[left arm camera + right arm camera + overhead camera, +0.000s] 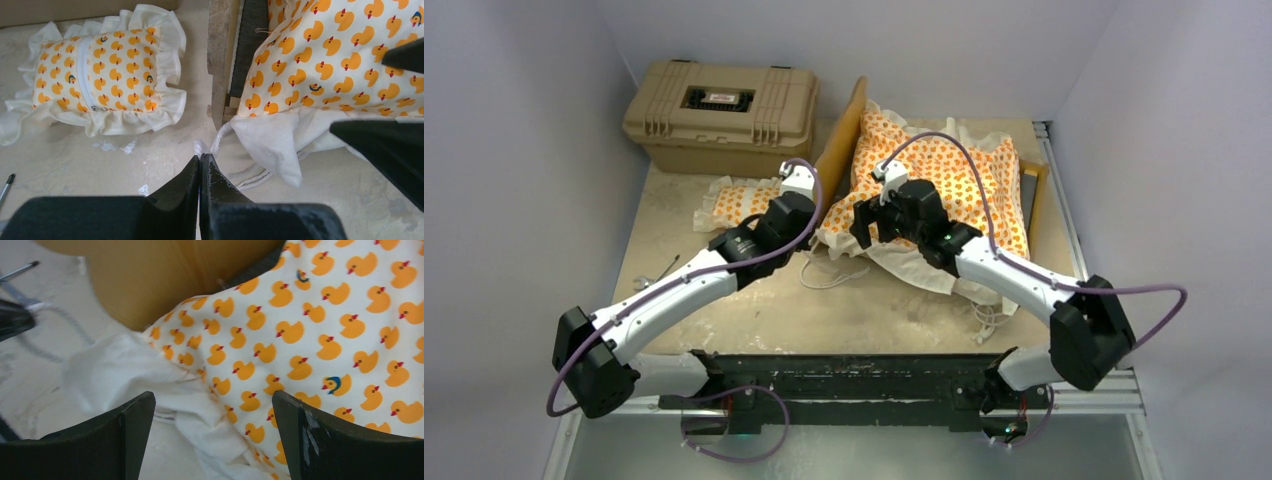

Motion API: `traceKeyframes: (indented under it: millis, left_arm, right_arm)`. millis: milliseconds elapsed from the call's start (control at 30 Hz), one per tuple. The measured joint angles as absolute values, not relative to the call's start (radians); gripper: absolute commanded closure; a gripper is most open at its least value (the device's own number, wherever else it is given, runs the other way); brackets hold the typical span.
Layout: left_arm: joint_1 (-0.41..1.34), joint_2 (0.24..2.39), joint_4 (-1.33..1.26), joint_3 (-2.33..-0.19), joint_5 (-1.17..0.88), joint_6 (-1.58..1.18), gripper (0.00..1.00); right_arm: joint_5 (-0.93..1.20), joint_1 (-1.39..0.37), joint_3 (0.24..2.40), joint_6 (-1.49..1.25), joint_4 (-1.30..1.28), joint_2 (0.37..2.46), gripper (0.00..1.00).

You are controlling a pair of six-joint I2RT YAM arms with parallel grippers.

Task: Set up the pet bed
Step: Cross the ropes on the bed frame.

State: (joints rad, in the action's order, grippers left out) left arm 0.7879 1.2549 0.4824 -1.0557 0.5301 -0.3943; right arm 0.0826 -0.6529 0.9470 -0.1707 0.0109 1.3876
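A: Light wood first: we see the bed frame (841, 138) at the far middle of the table (864, 312), its tall end on the left.

B: And the duck-print mattress cushion (949, 170) lies across the frame, crooked. Its white ruffle spills over the near edge onto the table.

A: We find the matching pillow (742, 203) flat on the table just left of the frame, in front of the tan case (721, 115).

B: What do we make of the left gripper (201, 159)?

A: Its fingers are pressed tight together with nothing between them. It hangs well above the table by the frame's near corner, close to a loose white cord (250, 178).

B: The right gripper (212, 405) stands spread wide above the cushion's near-left corner. Cloth shows beneath the gap, but we see nothing pinched.

A: Do its pads touch the fabric?

B: We cannot tell
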Motion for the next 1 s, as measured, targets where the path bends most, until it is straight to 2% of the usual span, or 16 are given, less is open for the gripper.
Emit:
traceKeyframes:
  millis: [200, 567, 1000]
  left_arm:
    - [0.788, 1.225, 0.465, -1.045, 0.508, -0.369, 1.00]
    - [0.788, 1.225, 0.373, -1.028, 0.371, -0.308, 1.00]
    - [0.788, 1.331, 0.300, -1.119, 0.317, -0.220, 1.00]
  right_arm:
    - [-0.172, -0.668, 0.991, -0.168, 0.016, 1.489, 0.11]
    - [-0.559, -0.673, 1.063, -0.204, -0.035, 1.585, 0.03]
    - [-0.614, -0.511, 1.072, -0.315, -0.107, 1.543, 0.01]
